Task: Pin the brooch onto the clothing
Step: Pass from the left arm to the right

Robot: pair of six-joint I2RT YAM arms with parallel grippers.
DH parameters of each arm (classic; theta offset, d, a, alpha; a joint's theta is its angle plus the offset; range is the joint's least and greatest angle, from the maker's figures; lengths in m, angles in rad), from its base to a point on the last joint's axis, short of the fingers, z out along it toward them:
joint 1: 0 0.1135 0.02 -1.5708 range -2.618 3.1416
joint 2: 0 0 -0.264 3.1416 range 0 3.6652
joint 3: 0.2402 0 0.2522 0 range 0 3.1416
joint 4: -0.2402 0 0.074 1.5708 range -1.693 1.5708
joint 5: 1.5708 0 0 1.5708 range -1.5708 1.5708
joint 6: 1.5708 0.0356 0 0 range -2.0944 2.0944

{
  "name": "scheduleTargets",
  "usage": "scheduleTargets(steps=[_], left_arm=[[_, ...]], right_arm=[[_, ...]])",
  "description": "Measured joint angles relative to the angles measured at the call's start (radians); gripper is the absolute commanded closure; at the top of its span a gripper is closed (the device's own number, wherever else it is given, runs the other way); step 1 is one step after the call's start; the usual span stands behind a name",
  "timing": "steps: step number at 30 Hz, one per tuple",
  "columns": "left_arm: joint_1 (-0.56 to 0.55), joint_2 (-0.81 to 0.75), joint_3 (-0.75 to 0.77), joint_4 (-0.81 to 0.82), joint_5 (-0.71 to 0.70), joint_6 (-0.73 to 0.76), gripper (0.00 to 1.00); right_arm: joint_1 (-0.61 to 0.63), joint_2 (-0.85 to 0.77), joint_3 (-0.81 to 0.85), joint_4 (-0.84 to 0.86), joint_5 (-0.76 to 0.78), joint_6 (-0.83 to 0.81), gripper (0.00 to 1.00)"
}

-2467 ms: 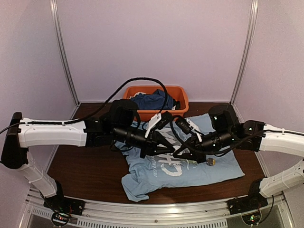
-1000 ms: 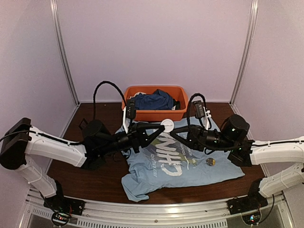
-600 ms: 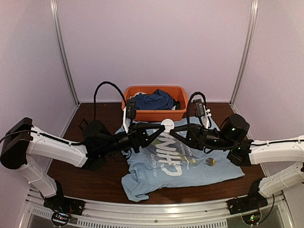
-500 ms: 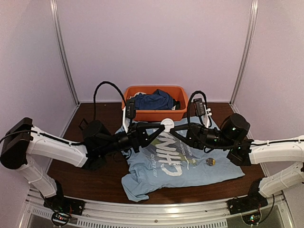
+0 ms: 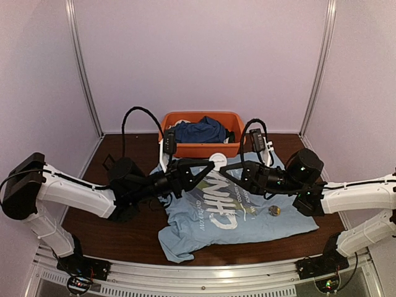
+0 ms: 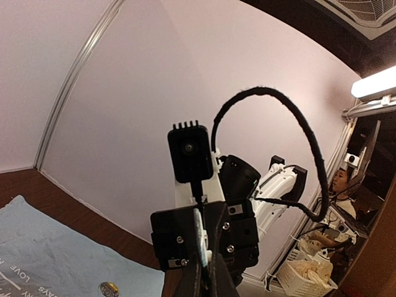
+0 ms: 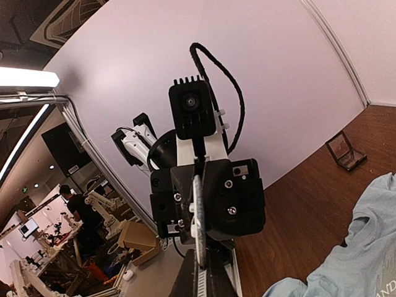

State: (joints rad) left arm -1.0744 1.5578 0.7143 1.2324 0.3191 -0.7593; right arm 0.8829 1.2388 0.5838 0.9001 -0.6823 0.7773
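The light blue T-shirt (image 5: pixel 247 224) with the "CHINA" print lies flat on the table. A small dull-gold disc lies on the shirt's right part, apart from both grippers; it also shows in the left wrist view (image 6: pixel 109 288). My left gripper (image 5: pixel 207 164) and right gripper (image 5: pixel 228 169) meet tip to tip above the shirt's collar end. Both are shut on the rim of the brooch, a thin white round disc (image 5: pixel 217 159). The disc shows edge-on in the left wrist view (image 6: pixel 199 238) and in the right wrist view (image 7: pixel 197 213).
An orange basket (image 5: pixel 204 149) with a dark blue garment (image 5: pixel 199 131) stands behind the shirt. A small black square case (image 5: pixel 108 162) lies on the brown table at the left, also in the right wrist view (image 7: pixel 344 150). Cables loop above both wrists.
2.5 s ago both grippers were lower, over the shirt's print. They have since risen and drawn back toward the collar with the white disc between them. Over the last second they barely moved.
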Motion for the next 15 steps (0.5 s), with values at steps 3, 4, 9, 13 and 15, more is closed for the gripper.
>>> scheduleTargets(steps=[3,4,9,13,15], left_arm=[[0.000,0.004,0.000,0.011,0.000,-0.008,1.00],[0.000,0.005,-0.001,0.014,0.000,-0.010,1.00],[0.000,0.008,-0.005,0.031,0.001,-0.018,0.72],[0.000,0.002,-0.031,0.031,0.000,-0.023,0.37],[0.000,-0.025,-0.060,0.011,-0.005,-0.021,0.26]], right_arm=[[0.000,0.006,0.000,0.013,-0.003,0.011,1.00],[0.000,0.008,0.000,0.017,-0.003,0.013,1.00],[0.000,0.011,0.000,0.024,-0.012,0.016,1.00],[0.000,0.002,0.017,-0.049,-0.014,-0.021,1.00],[0.000,-0.019,0.042,-0.167,-0.011,-0.076,1.00]])
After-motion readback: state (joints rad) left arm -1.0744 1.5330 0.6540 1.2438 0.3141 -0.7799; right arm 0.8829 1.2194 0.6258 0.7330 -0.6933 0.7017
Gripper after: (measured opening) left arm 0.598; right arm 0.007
